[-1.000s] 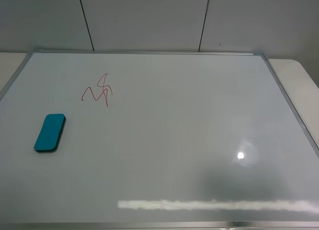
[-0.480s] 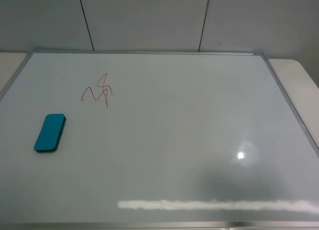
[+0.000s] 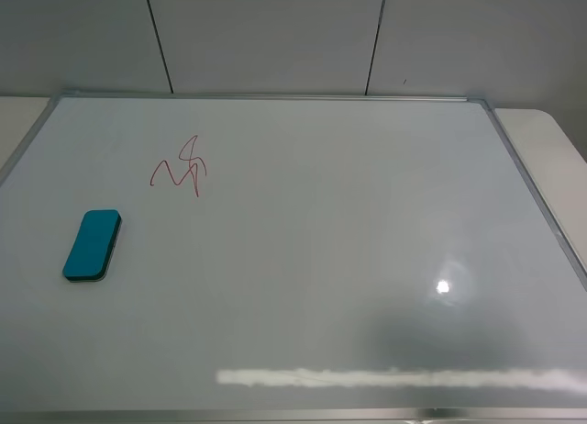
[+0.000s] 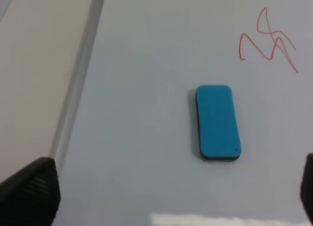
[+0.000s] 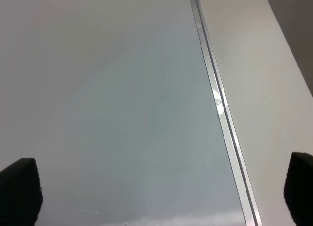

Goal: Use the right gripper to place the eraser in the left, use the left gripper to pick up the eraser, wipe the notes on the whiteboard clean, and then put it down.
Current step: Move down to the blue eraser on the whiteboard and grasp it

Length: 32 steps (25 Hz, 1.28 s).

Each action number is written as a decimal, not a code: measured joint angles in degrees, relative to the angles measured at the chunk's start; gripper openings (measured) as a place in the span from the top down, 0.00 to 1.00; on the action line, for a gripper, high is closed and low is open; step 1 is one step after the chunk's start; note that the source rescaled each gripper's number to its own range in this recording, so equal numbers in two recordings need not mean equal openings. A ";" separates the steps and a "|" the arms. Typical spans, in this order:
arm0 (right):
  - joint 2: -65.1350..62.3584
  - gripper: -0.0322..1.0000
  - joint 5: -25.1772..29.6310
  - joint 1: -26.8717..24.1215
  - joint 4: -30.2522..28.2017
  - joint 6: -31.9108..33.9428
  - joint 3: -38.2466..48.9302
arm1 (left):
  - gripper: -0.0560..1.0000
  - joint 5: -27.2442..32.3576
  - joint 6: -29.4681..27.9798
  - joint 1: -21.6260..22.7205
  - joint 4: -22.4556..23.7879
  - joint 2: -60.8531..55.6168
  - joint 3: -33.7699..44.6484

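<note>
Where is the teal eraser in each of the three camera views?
Exterior high: eraser lies at the left of the whiteboard, below the red scribble.
Left wrist: eraser near centre, alongside the scribble.
Right wrist: not in view.
Shared landmark: the red scribble.

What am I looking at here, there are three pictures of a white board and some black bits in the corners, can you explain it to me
This is a robot with two arms, seen by three cameras. One camera sits high above and looks down on a whiteboard lying flat. On it are a teal eraser near the left side and a red scribble beyond it.

The other two cameras ride on the arms' wrists. The left one looks down on the same eraser and scribble. The black corners there are the fingers of the left end effector, spread wide and holding nothing. The right one shows bare board and its metal frame, with the right end effector also open and empty.

Neither arm appears in the high view.
</note>
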 joint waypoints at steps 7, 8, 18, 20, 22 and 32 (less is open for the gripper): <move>0.00 0.00 -0.11 0.00 0.00 0.15 0.00 | 0.00 -0.11 0.00 0.00 0.04 0.44 -0.14; 0.00 0.00 -0.11 0.00 0.00 0.15 0.00 | 0.00 -0.31 0.00 0.00 0.04 1.23 -0.56; 0.00 0.00 -0.12 0.00 0.00 0.19 0.00 | 0.00 -11.73 1.25 0.00 -2.59 25.92 -1.98; 0.00 0.00 -0.17 0.00 0.00 0.19 0.00 | 0.00 -14.20 2.54 0.00 -3.33 32.49 -2.81; 0.00 0.00 -0.17 0.00 0.00 0.19 0.00 | 0.00 -15.78 3.43 0.00 -4.35 39.90 -4.45; 0.00 0.00 -0.29 0.00 0.00 0.19 0.00 | 0.00 -17.32 4.01 -6.05 -7.49 66.67 -14.05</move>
